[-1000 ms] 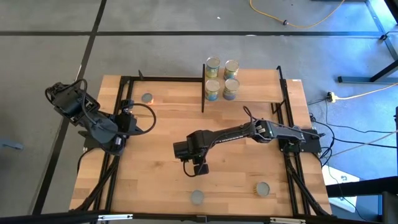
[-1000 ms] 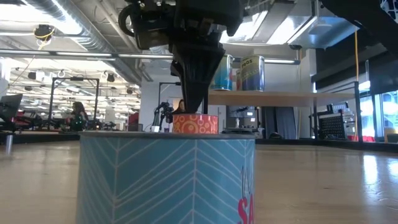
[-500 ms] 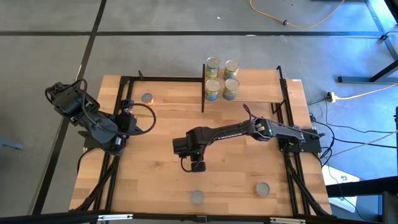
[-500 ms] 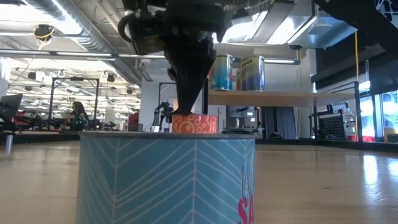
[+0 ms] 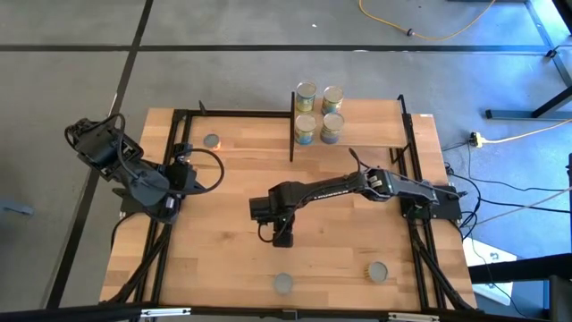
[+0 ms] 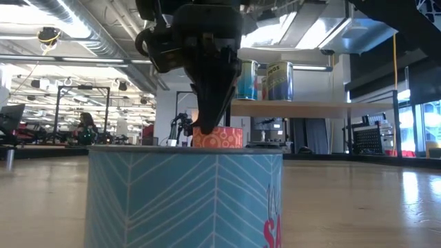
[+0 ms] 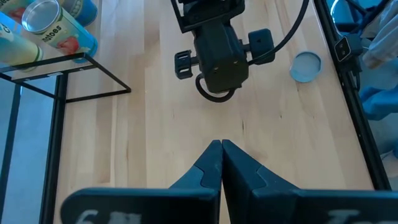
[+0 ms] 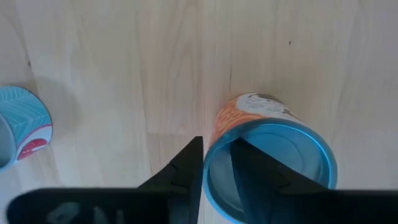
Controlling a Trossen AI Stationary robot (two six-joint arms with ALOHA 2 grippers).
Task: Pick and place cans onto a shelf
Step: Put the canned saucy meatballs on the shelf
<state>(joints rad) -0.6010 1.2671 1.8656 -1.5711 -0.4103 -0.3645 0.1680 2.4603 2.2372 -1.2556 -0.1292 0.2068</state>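
Four small round tins with silvery tops (image 5: 307,91) stand on the light-wood shelf with black posts (image 5: 375,134) (two rows of two); four more sit on the table (image 5: 223,259).

Yellow cable (image 5: 420,27) on grey floor (image 5: 223,54), top of high view; white plug (image 5: 476,139) right of wooden tabletop (image 5: 232,179); seated person (image 6: 87,126) far left, low view

Bare tabletop (image 5: 223,197) around the orange can (image 8: 261,134); shelf (image 5: 375,134) posts well beyond.
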